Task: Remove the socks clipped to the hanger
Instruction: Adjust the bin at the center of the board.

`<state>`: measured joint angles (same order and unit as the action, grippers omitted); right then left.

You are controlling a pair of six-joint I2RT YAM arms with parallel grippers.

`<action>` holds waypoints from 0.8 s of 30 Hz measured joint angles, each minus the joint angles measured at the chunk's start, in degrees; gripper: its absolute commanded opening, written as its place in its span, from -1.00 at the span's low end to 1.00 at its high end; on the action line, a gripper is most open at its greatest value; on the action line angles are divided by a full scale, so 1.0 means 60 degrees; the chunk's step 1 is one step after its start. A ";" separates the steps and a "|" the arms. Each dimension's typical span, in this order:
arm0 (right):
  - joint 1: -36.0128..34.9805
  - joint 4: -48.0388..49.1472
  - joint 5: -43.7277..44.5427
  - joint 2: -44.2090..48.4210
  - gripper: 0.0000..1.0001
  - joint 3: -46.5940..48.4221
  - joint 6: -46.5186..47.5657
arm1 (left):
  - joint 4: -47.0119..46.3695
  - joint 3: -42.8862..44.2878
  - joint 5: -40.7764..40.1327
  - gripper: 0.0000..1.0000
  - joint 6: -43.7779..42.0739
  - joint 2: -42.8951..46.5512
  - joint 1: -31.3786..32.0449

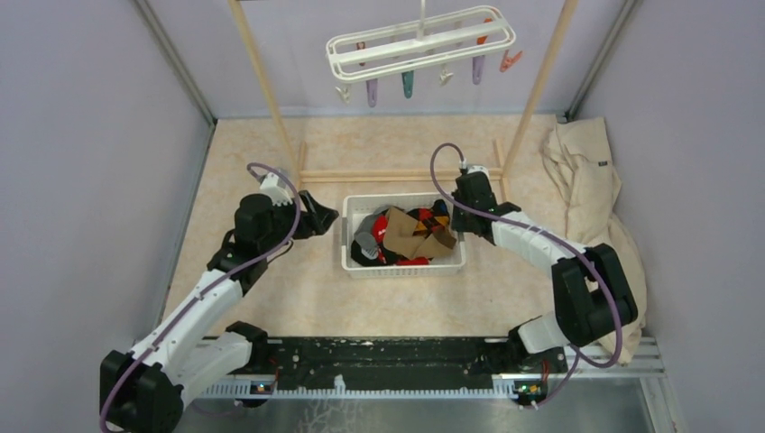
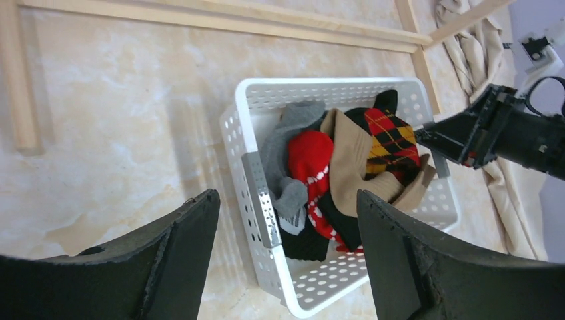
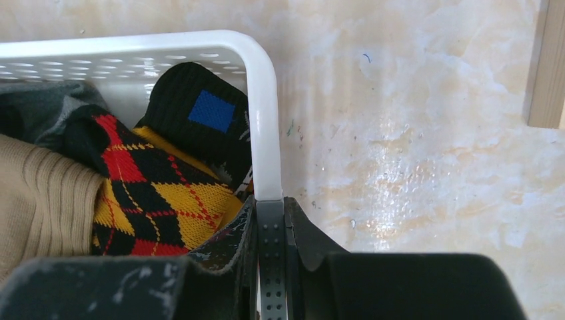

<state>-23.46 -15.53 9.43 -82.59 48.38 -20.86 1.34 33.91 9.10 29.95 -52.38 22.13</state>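
The white hanger hangs at the top from the wooden rack, and only its pastel clips dangle from it. The socks lie piled in a white basket: red patterned, grey, tan and argyle. My right gripper is shut on the grey handle strip of the basket's right rim. It also shows in the top view. My left gripper stands open just left of the basket, level with its left grey handle and touching nothing. In the top view it sits beside the rim.
The wooden rack's posts and its base bar stand behind the basket. A large beige cloth is heaped at the right wall. Grey walls close in both sides.
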 measured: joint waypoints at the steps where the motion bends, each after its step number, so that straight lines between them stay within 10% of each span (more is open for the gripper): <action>1: 0.0000 0.0069 -0.0022 0.0084 -0.68 -0.0120 -0.0106 | -0.0007 0.0033 -0.0189 0.64 -0.0051 -0.0004 0.0000; 4: 0.0000 0.0302 -0.0142 0.0168 0.05 -0.0266 -0.0302 | 0.0029 0.0127 -0.0627 0.77 -0.0244 -0.0004 0.0000; 10: 0.0000 0.0707 -0.0433 0.0860 0.91 -0.0528 -0.0149 | 0.0251 0.0277 -0.1519 0.98 -0.0769 0.0007 0.0000; 24: 0.0040 0.1359 0.1045 0.5002 0.97 -0.2630 0.0372 | 0.0237 -0.0197 -0.2146 0.98 -0.0827 0.1381 0.0000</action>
<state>-23.22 -7.38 15.70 -52.58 32.60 -18.63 2.76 32.73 -3.77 24.99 -44.10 22.13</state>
